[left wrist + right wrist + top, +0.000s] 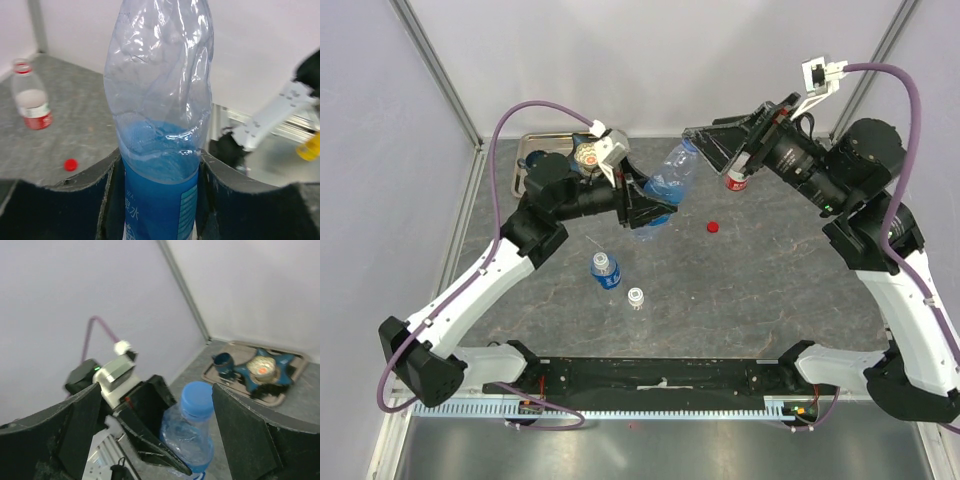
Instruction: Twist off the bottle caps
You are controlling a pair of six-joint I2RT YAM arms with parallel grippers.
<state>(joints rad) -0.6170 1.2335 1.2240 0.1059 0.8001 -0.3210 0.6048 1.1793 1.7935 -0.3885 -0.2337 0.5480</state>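
Note:
My left gripper (650, 208) is shut on the blue-labelled clear bottle (670, 180) and holds it off the table, tilted toward the back right. In the left wrist view the fingers (100, 195) clamp its label (160, 200). Its blue cap (196, 397) is on and sits just beyond the spread fingers (250, 435) of my open right gripper (708, 148), without touching them. A red-labelled bottle (737, 180) stands capless behind it; its red cap (713, 226) lies on the table. A small blue-labelled bottle (606, 270) and a tiny plain bottle (636, 297) stand nearer.
A metal tray (532, 148) at the back left holds a dark blue mug (222, 362) and a blue star-shaped dish (262, 370). White walls and frame posts close in the back and sides.

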